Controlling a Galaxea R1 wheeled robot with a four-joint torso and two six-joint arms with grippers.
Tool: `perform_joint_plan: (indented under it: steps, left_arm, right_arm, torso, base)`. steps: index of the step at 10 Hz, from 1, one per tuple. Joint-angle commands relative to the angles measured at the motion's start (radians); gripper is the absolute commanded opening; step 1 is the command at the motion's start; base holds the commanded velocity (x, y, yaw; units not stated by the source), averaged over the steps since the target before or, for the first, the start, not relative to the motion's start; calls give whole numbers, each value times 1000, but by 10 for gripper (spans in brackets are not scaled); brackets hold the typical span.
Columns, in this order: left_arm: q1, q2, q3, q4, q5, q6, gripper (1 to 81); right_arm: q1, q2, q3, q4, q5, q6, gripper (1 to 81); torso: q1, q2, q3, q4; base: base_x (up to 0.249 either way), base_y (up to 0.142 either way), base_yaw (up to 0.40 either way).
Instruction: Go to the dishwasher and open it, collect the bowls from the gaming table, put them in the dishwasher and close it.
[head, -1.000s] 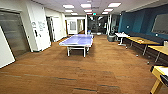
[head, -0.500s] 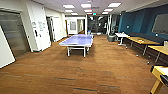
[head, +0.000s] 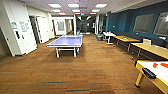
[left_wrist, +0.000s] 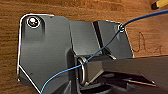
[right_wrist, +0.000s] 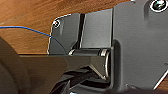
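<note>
The robot is crossing a wood-floored lounge toward the gaming table (head: 155, 75), whose corner is showing at near right, orange bowls (head: 160, 65) lying on it. Collecting appears underway; next comes closing in. Gripper fingers: cannot tell.

Counts from the head view: one blue ping-pong table (head: 65, 41) mid-room. One gaming table (head: 150, 65), white top with yellowish edge, at the right edge of frame, with two orange bowls (head: 160, 65) visible on it; blur makes any more uncountable. One dark flat object (head: 149, 73) on that table's near edge. Two yellow-topped tables (head: 150, 49) along the blue wall, one small white table (head: 109, 34) past them. Several lit ceiling panels (head: 73, 5). One blue cable (left_wrist: 100, 51) per wrist view.
</note>
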Motion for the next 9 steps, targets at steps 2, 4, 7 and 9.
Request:
perform_joint_plan:
  steps: [2, 4, 7, 9]
  left_arm:
    - [-28, -2, 9, 10, 51, 2, 811]
    - [-28, -2, 9, 8, 51, 2, 811]
    - [-28, -2, 9, 8, 51, 3, 811]
    - [-28, -1, 9, 8, 51, 2, 811]
  right_arm:
    - [39, 1, 6, -15, -46, -1, 811]
    - [39, 2, 5, -15, -46, -1, 811]
    - [38, 7, -4, -15, -46, -1, 811]
    - [41, 10, -9, -15, -46, -1, 811]
  torso:
    - [0, 0, 0, 0]
    - [0, 0, 0, 0]
    - [0, 0, 0, 0]
    - [0, 0, 0, 0]
  base:
    - [0, 0, -400]
    - [0, 0, -400]
    - [0, 0, -400]
    - [0, 0, -400]
